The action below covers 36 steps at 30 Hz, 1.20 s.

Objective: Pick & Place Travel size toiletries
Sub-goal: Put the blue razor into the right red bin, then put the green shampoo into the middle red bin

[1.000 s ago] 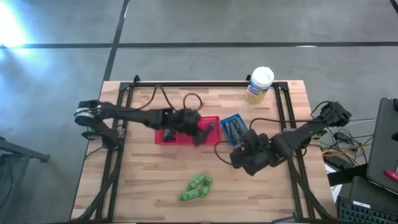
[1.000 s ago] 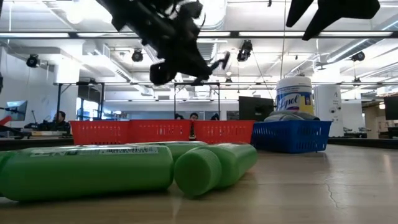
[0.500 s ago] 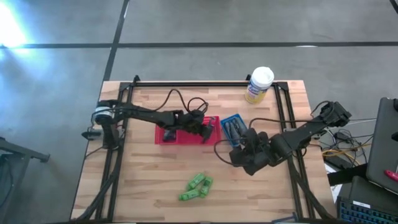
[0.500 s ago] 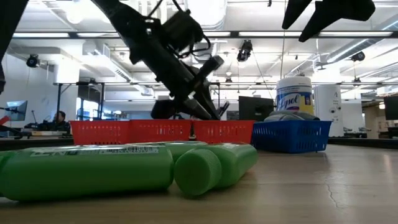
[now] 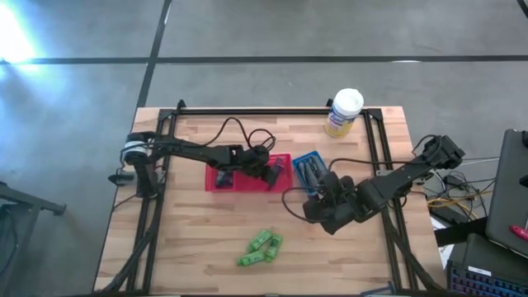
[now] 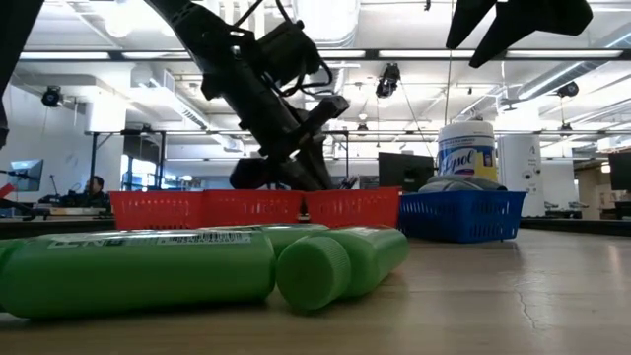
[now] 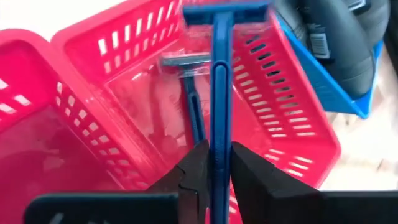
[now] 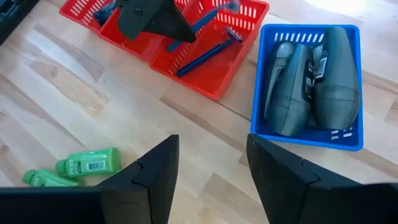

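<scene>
**Left arm dropped into red basket, razor pinched**

Since a second ago the left gripper point(image 5: 272, 171) has come down from above the red basket point(image 5: 216, 181) to its end compartment; right arm barely shifted.

Left wrist view shows the grip: fingers point(image 7: 196, 165) pressed onto the handle of a blue razor point(image 7: 219, 93), head pointing away from the pincer. A second razor point(image 7: 189, 93) lies flat on the basket floor just past the fingertips, partly behind the held one. High view hides most of this under the arm.

Right wrist view: right gripper point(image 8: 208, 168) spread, holding nothing, hovering over bare table point(image 8: 205, 134). Ahead of it, blue basket point(image 8: 305, 138) with grey bottles point(image 8: 311, 81); green tubes point(image 8: 74, 168) off to one side.

Low view: green tubes up close block the near table; yellow wipes canister point(image 6: 467, 148) stands behind the blue basket.
</scene>
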Tool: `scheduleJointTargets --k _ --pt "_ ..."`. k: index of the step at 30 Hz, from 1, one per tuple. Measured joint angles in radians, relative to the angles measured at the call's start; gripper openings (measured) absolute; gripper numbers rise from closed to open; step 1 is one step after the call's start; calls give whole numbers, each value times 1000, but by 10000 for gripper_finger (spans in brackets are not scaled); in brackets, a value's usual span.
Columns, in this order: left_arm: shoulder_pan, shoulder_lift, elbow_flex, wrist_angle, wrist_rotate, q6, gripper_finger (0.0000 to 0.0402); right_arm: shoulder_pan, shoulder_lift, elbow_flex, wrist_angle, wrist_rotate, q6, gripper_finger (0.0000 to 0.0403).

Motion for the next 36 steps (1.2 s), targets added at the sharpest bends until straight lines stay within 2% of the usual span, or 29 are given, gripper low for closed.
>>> scheduleJointTargets --k 5,13,15,17,19,20,22,25,27,30,36 --pt "1 -1 1 -5 0 4 82 0 0 0 2 0 -6 188" --pt "1 -17 26 -12 14 114 174 0 0 0 2 0 -6 206" --pt "-9 -48 29 -15 70 203 186 0 0 0 2 -1 -17 209" --pt "-36 -101 31 -29 185 384 190 0 0 0 4 -13 -48 212" --pt "-88 -165 31 -107 296 549 191 -1 0 0 5 -38 -83 214" --pt "-120 -192 29 -159 309 599 191 0 0 0 5 -52 -102 215" --pt "-184 -226 22 -263 289 661 189 -1 0 0 5 -61 -130 216" --pt "-281 -238 1 -371 181 675 189 -6 0 -3 6 -62 -155 217" --pt "-360 -238 -12 -373 109 633 189 -9 0 -5 6 -63 -176 215" --pt "-475 -221 -16 -330 70 529 205 -11 0 -8 6 -63 -209 211" --pt "-649 -175 -17 -292 -18 354 271 -9 0 -27 6 -86 -263 203"
